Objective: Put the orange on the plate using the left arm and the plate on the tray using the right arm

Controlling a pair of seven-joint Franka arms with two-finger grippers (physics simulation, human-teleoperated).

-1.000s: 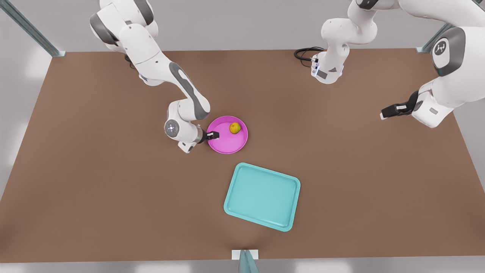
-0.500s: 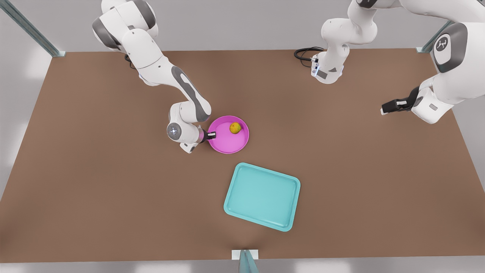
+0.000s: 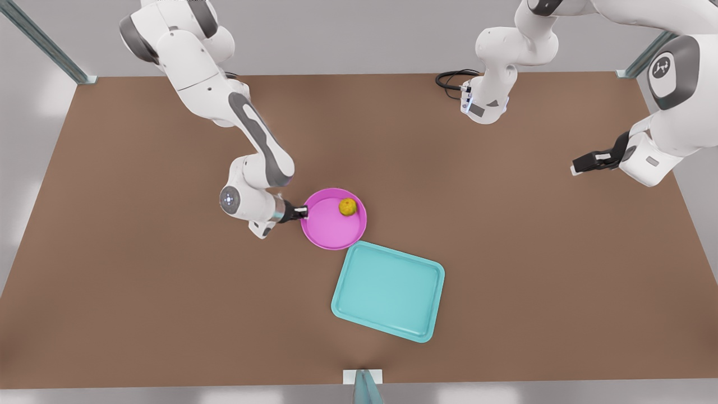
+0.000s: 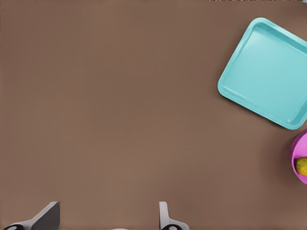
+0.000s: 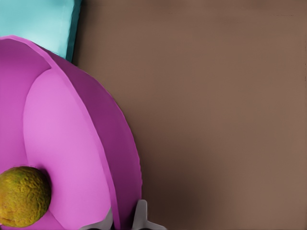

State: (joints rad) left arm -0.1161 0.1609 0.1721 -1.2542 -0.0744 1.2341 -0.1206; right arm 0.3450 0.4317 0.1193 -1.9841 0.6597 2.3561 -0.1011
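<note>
- Front view: the plate (image 3: 331, 230) is being gripped at its rim by the right gripper (image 3: 303, 212), jaws pinched on that rim; its edge is touching or overlapping the tray (image 3: 388, 290).
- The orange (image 3: 348, 206) is being carried inside the plate.
- The left gripper (image 3: 578, 166) is being held wide open, empty, well apart over the table (image 3: 140, 280).

**Cut off and covered**

In the right wrist view the plate (image 5: 72, 143) runs off the picture's edge, the orange (image 5: 21, 196) is clipped, and the tray (image 5: 38, 24) shows as one corner — the plate's rim covers its near edge. The right gripper (image 5: 123, 221) shows just its fingertips, the rim between them. In the left wrist view the plate (image 4: 300, 155) is a sliver, and the left gripper (image 4: 108, 218) — spread fingers — is clipped.
</note>
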